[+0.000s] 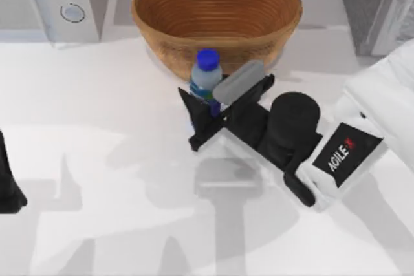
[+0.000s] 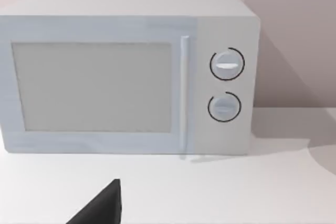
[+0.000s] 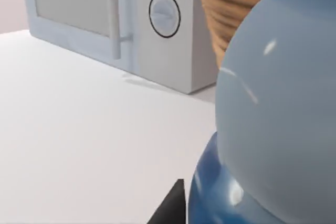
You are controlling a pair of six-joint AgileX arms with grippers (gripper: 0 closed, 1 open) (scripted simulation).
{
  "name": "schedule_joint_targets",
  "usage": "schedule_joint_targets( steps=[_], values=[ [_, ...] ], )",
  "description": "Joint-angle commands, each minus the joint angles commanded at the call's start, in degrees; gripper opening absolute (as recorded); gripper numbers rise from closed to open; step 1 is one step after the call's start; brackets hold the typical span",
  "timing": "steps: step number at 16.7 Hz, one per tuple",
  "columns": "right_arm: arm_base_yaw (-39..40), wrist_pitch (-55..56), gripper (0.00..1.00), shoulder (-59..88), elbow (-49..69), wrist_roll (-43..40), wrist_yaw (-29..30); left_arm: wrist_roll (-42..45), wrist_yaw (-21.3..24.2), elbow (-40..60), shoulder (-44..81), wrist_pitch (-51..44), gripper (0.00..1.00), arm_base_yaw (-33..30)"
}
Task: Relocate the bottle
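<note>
Bottle in my right gripper's grasp
My right gripper (image 1: 208, 109) clamps the upright bottle (image 1: 206, 77) just beside the basket (image 1: 217, 14); left arm parked.

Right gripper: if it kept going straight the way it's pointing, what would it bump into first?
The right gripper already has the small clear plastic bottle with the blue cap between its fingers. Straight on past it looks like bare white table, though the brown woven basket stands close beside that line.
</note>
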Motion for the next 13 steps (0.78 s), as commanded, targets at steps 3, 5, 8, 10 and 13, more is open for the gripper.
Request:
schedule_joint_targets(
  steps=[3, 5, 8, 10, 13],
  values=[
    [-8.62, 2.74, 0.0, -1.75, -4.53, 0.19, -8.72, 0.0, 0.0, 0.0, 0.0, 0.0, 1.0, 0.0],
    [-16.52, 4.86, 0.0, -3.54, -8.58, 0.35, -16.64, 0.0, 0.0, 0.0, 0.0, 0.0, 1.0, 0.0],
    [-30.0, 8.16, 0.0, -7.03, -15.33, 0.61, -30.04, 0.0, 0.0, 0.0, 0.0, 0.0, 1.0, 0.0],
    [-38.64, 10.21, 0.0, -9.67, -19.76, 0.78, -38.64, 0.0, 0.0, 0.0, 0.0, 0.0, 1.0, 0.0],
    [-48.7, 12.71, 0.0, -13.47, -25.36, 0.98, -48.66, 0.0, 0.0, 0.0, 0.0, 0.0, 1.0, 0.0]
  ],
)
